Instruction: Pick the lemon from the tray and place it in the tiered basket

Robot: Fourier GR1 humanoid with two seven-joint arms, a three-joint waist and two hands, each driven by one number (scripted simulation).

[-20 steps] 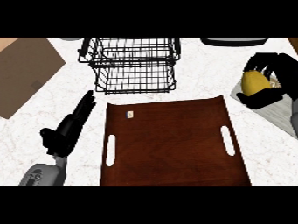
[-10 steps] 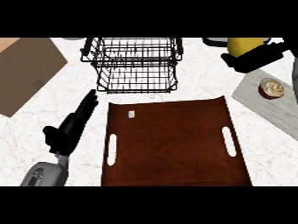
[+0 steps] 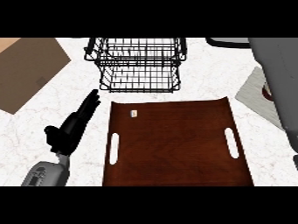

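Lemon shows neither on the tray point(image 3: 170, 148) nor in the tiered basket point(image 3: 138, 65). We judge it light, firm, waxy (apt to roll): cup its middle. Our left hand point(image 3: 69, 127) lies straight-fingered beside the tray; the right hand is out of view, so we cannot tell its state.

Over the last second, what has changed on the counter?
The right hand carried the lemon from the right side up towards the basket, then out of view; now only the right forearm shows along the right edge. The left hand, open beside the tray, the tray and the basket stayed put.
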